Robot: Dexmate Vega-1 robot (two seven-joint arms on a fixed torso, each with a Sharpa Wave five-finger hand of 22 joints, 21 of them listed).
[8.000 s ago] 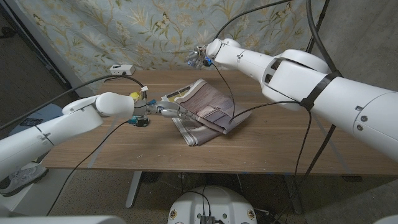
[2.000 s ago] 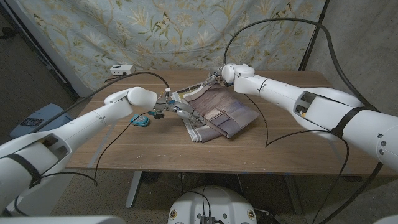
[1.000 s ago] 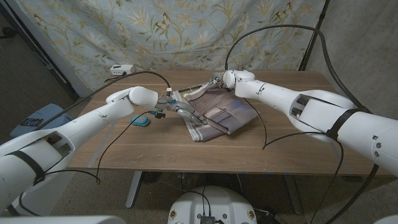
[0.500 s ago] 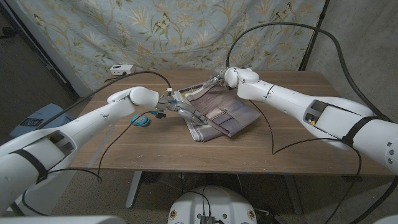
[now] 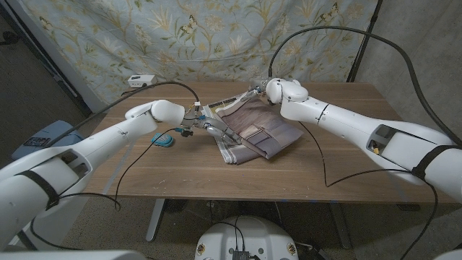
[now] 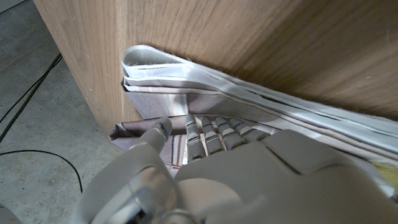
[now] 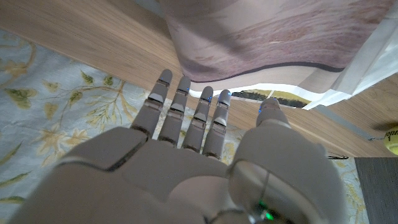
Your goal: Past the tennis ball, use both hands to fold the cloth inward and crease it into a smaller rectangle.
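Cloth [image 5: 249, 132]: folded, mid-table, layered edges partly hidden. Left hand [image 5: 211, 128]: fingers extended, lying on the cloth's near-left edge, gripping nothing. Right hand [image 5: 254, 92]: at far edge, fingers apart; contact unclear. Tennis ball [image 7: 390, 136]: cut off.

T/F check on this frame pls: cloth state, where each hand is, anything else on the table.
1. The cloth is spread out flat in a single layer. False: it lies folded, with stacked layers showing at its edge in the left wrist view.
2. The left hand lies on the cloth's left side. True.
3. The right hand is at the table's near edge. False: it is at the cloth's far edge, toward the floral backdrop.
4. A small teal object sits on the table left of the cloth. True.
5. The right hand is lifting the cloth high above the table. False: its fingers are stretched out at the cloth's edge, low over the table.
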